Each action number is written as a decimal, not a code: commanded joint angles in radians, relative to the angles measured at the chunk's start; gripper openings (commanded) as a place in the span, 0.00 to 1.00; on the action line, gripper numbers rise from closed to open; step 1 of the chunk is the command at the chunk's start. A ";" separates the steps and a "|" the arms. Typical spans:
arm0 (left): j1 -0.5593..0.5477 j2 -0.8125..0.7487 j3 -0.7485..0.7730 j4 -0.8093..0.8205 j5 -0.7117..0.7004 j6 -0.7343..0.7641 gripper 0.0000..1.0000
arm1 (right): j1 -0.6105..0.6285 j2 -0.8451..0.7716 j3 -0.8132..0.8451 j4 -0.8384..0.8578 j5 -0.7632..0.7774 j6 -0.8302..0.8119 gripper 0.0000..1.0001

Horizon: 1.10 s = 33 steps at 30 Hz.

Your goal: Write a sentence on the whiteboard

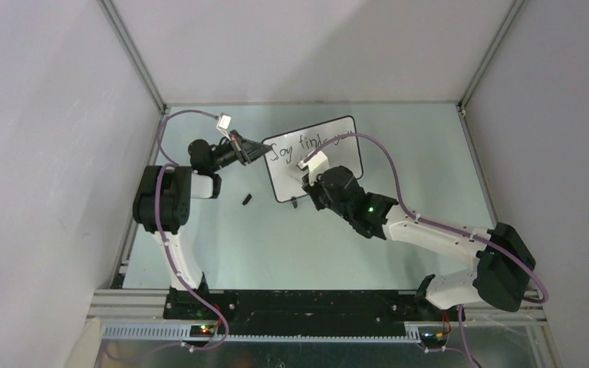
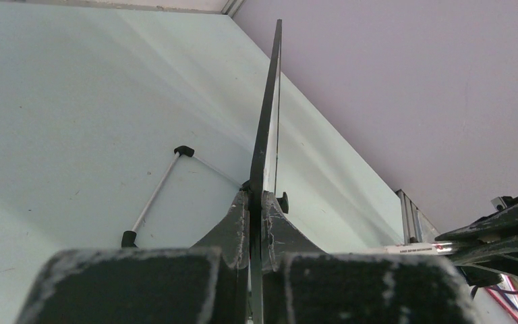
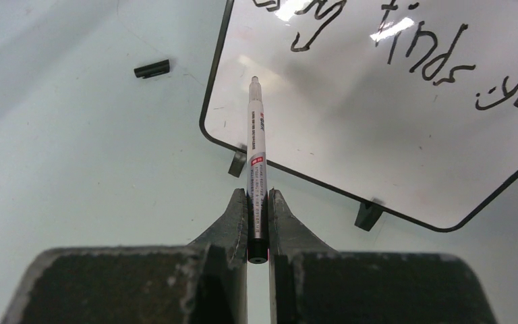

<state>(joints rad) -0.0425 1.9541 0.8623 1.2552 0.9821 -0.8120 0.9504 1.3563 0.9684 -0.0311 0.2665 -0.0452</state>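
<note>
The whiteboard (image 1: 284, 175) stands tilted at the back middle of the table, and my left gripper (image 2: 263, 201) is shut on its left edge. In the left wrist view the whiteboard (image 2: 268, 115) shows edge-on. The sentence (image 1: 301, 144) runs along the top in black, reading "Joy finds" and a few more letters (image 3: 438, 61). My right gripper (image 3: 257, 197) is shut on a white marker pen (image 3: 255, 148). The pen's tip points at the blank lower left of the whiteboard (image 3: 378, 128), below the writing. Whether the tip touches the surface I cannot tell.
A small black pen cap (image 1: 246, 200) lies on the pale green table left of the board; it also shows in the right wrist view (image 3: 152, 69). A thin white rod with black ends (image 2: 155, 196) rests on the table behind the board. Grey walls enclose the table.
</note>
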 commanded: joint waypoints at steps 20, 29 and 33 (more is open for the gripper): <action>0.016 -0.026 -0.002 0.029 0.002 0.041 0.00 | -0.049 0.148 0.090 -0.013 0.009 0.018 0.00; 0.016 -0.026 -0.003 0.032 0.003 0.039 0.00 | -0.055 0.164 0.112 -0.031 0.005 0.010 0.00; 0.015 -0.027 -0.003 0.033 0.004 0.039 0.00 | -0.057 0.168 0.119 -0.033 0.010 0.008 0.00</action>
<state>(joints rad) -0.0425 1.9541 0.8623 1.2549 0.9821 -0.8120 0.8989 1.5150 1.0386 -0.0681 0.2642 -0.0345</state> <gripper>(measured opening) 0.034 0.090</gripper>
